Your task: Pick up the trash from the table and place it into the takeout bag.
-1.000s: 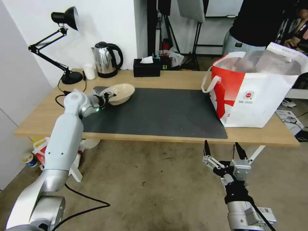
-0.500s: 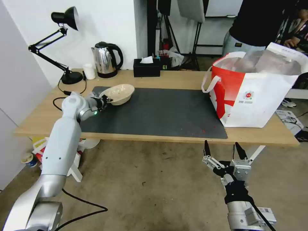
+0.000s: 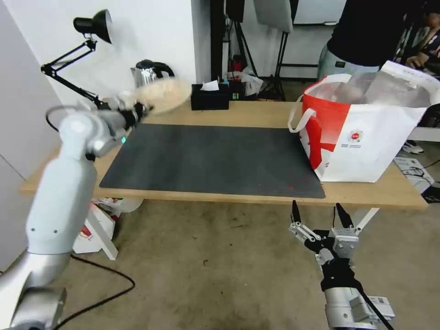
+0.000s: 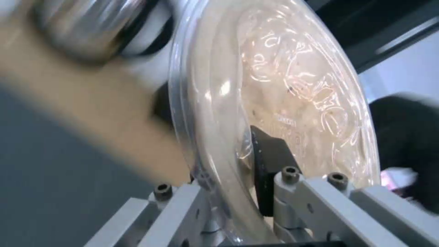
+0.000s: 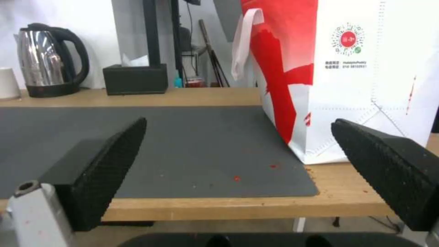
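A shallow beige bowl [image 3: 162, 94] hangs tilted in the air above the back left of the table [image 3: 256, 114], held at its rim. My left gripper [image 3: 136, 110] is shut on it. The left wrist view shows one black pad [image 4: 270, 164] inside the bowl [image 4: 293, 85] and the other finger outside the rim. The red-and-white takeout bag [image 3: 366, 133] stands open at the table's right end, beside the dark grey mat [image 3: 215, 160]. My right gripper [image 3: 317, 213] stands open in front of the table's front edge, facing the bag [image 5: 347, 85] across the mat [image 5: 137, 144].
A black desk lamp [image 3: 91, 27], a steel kettle [image 3: 149, 68] and a black tissue box [image 3: 209, 97] line the table's back edge. A small white cup [image 5: 7, 84] stands by the kettle [image 5: 48, 65]. Boxes lie on the floor under the table's left end [image 3: 91, 220], and a cable hangs from my left arm.
My left arm has lifted the beige bowl off the mat, almost straight up. The right arm has not moved.
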`<state>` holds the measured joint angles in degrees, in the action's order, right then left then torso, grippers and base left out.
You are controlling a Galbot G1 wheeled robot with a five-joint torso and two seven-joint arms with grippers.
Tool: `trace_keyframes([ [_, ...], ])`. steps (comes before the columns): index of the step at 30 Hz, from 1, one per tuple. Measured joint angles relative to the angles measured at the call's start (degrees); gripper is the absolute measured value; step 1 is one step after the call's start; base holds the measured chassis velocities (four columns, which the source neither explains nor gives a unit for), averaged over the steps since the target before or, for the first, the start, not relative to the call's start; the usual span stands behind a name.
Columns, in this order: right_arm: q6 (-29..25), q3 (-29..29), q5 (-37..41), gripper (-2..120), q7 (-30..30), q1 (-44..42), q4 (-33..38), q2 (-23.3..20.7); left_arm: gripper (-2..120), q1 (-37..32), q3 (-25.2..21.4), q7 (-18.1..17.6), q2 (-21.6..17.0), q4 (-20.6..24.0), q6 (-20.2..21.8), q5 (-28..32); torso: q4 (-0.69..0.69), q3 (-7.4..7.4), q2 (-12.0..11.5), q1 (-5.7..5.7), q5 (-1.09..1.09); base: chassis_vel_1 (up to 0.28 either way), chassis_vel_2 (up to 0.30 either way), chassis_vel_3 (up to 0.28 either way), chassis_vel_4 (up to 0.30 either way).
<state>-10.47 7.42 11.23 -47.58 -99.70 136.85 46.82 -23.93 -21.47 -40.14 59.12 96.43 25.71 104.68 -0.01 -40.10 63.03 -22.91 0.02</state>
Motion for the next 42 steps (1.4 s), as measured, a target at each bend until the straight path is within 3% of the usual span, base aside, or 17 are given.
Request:
trace_keyframes([
  [1, 0.00, 0.00, 0.00, 100, 0.00, 0.00, 0.00, 0.00, 7, 2.04, 1.31, 3.88, -1.11, -0.97, -1.72, -0.89, 0.02, 0.00, 0.01, 0.00, -0.01, 0.000, 0.000, 0.000, 0.000],
  [2, 0.00, 0.00, 0.00, 100, 0.00, 0.00, 0.00, 0.00, 7, 2.04, 1.31, 3.88, -1.11, -0.97, -1.72, -0.89, 0.02, 0.00, 0.01, 0.00, -0.01, 0.000, 0.000, 0.000, 0.000],
  [5, 0.00, 0.00, 0.00, 100, 0.00, 0.00, 0.00, 0.00, 7, 6.71, 5.72, 14.90, -3.55, -4.00, -5.33, -2.45, 0.01, -0.01, 0.00, -0.01, -0.02, 0.000, 0.000, 0.000, 0.000],
  [6, 0.00, 0.00, 0.00, 100, 0.00, 0.00, 0.00, 0.00, 7, 6.71, 5.72, 14.90, -3.55, -4.00, -5.33, -2.45, 0.01, -0.01, 0.00, -0.01, -0.02, 0.000, 0.000, 0.000, 0.000],
  [7, 0.00, 0.00, 0.00, 100, 0.00, 0.00, 0.00, 0.00, 7, 7.87, 7.61, 18.24, -3.94, -4.74, -6.60, -3.13, 0.03, -0.01, 0.00, 0.00, -0.02, 0.000, 0.000, 0.000, 0.000],
  [9, 0.00, 0.00, 0.00, 100, 0.00, 0.00, 0.00, 0.00, 7, 10.37, 11.64, 24.56, -3.88, -6.25, -10.16, -4.64, 0.02, -0.01, 0.01, 0.00, -0.02, 0.000, 0.000, 0.000, 0.000],
  [10, 0.00, 0.00, 0.00, 100, 0.00, 0.00, 0.00, 0.00, 7, 10.37, 11.64, 24.56, -3.88, -6.25, -10.16, -4.64, 0.02, -0.01, 0.01, 0.00, -0.02, 0.000, 0.000, 0.000, 0.000],
  [11, 0.00, 0.00, 0.00, 100, 0.00, 0.00, 0.00, 0.00, 7, 11.72, 13.82, 28.34, -3.46, -7.20, -11.94, -5.27, 0.01, -0.01, 0.00, 0.00, -0.02, 0.000, 0.000, 0.000, 0.000],
  [14, 0.00, 0.00, 0.00, 100, 0.00, 0.00, 0.00, 0.00, 7, 15.97, 18.90, 35.36, -1.49, -9.25, -15.21, -5.53, 0.00, -0.01, 0.00, 0.00, 0.00, 0.000, 0.000, 0.000, 0.000],
  [19, 0.00, 0.00, 0.00, 100, 0.00, 0.00, 0.00, 0.00, 7, 21.76, 24.76, 38.28, 1.60, -12.08, -16.81, -4.74, -0.01, -0.01, 0.00, 0.00, -0.01, 0.000, 0.000, 0.000, 0.000],
  [24, 0.00, 0.00, 0.00, 100, 0.00, 0.00, 0.00, 0.00, 7, 30.93, 34.72, 41.69, 7.76, -20.52, -19.36, -3.80, 0.00, 0.00, 0.00, -0.01, 0.01, 0.000, 0.000, 0.000, 0.000],
  [28, 0.00, 0.00, 0.00, 100, 0.00, 0.00, 0.00, 0.00, 7, 33.31, 38.81, 42.88, 10.80, -25.36, -19.50, -4.06, 0.01, -0.01, -0.01, -0.01, -0.02, 0.000, 0.000, 0.000, 0.000],
  [42, 0.00, 0.00, 0.00, 100, 0.00, 0.00, 0.00, 0.00, 7, 35.57, 44.81, 46.27, 19.91, -36.21, -20.54, -5.98, 0.01, -0.01, -0.01, -0.01, -0.01, 0.000, 0.000, 0.000, 0.000],
])
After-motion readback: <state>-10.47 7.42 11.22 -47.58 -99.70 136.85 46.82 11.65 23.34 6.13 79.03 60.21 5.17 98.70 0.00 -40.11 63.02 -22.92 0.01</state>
